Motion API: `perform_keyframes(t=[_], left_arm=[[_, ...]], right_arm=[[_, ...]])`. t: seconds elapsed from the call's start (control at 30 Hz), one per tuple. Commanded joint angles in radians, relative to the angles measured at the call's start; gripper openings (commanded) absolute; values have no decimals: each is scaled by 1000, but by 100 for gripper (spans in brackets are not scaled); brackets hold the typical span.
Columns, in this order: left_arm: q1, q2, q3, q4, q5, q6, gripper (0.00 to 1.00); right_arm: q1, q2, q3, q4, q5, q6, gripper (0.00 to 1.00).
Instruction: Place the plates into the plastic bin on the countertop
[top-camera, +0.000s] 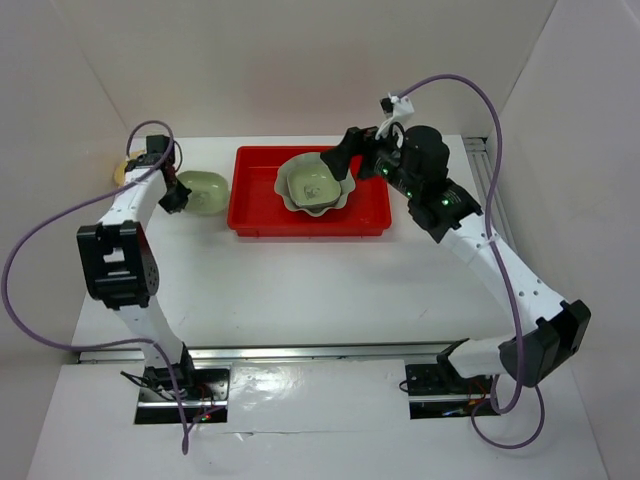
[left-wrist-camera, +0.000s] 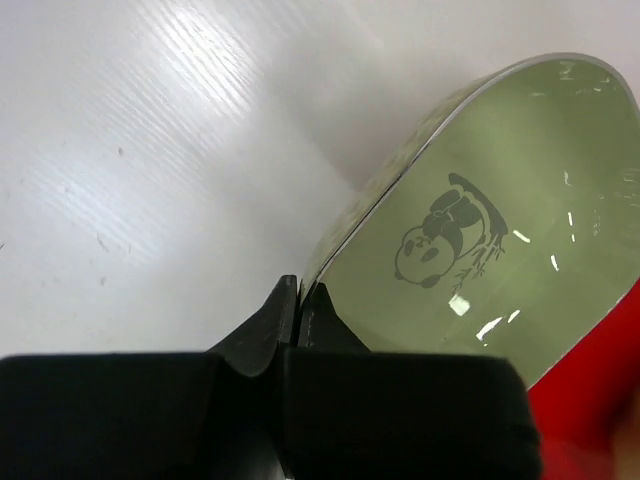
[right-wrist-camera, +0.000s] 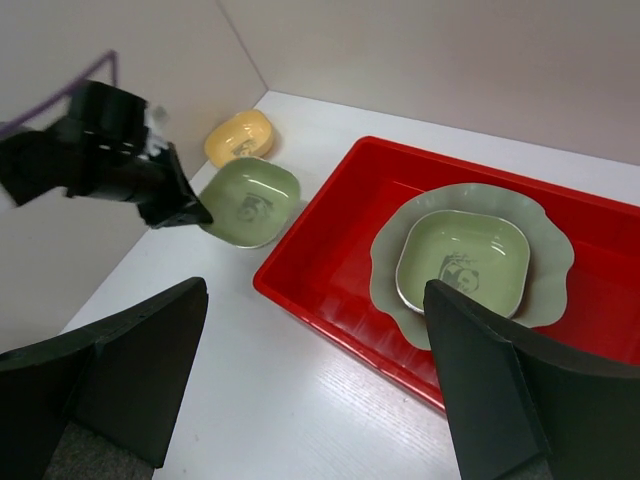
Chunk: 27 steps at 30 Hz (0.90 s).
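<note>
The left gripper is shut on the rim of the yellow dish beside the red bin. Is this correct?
No. The left wrist view shows the left gripper shut on the rim of the green panda dish beside the red bin.
</note>
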Motion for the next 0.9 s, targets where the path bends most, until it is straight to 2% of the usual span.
perform_keyframes(t=[0.0, 0.1, 0.2, 0.3, 0.47, 0.53, 0.7, 0.87], left_arm=[[26, -215, 51, -45, 42, 38, 0], [-13, -320, 50, -7, 73, 41, 0], [-65, -370, 74, -7, 50, 32, 0], [-122, -371, 99, 33, 102, 23, 0], [-287, -271, 139, 107, 103, -55, 0], [-361, -227, 165, 130, 58, -115, 0], [-447, -23, 286, 92, 24, -244, 0], [-511, 86, 358, 39, -19, -368, 0]], right_arm=[[18, -81, 9, -4, 73, 8, 95], [18, -128, -38, -14, 107, 8, 95], [18, -156, -61, -23, 116, 8, 95], [18, -177, -61, -33, 141, 8, 95], [18, -216, -107, -33, 169, 39, 95], [18, -228, -120, -33, 181, 48, 95], [18, -270, -129, -65, 211, 68, 95], [18, -305, -129, -86, 262, 59, 95]])
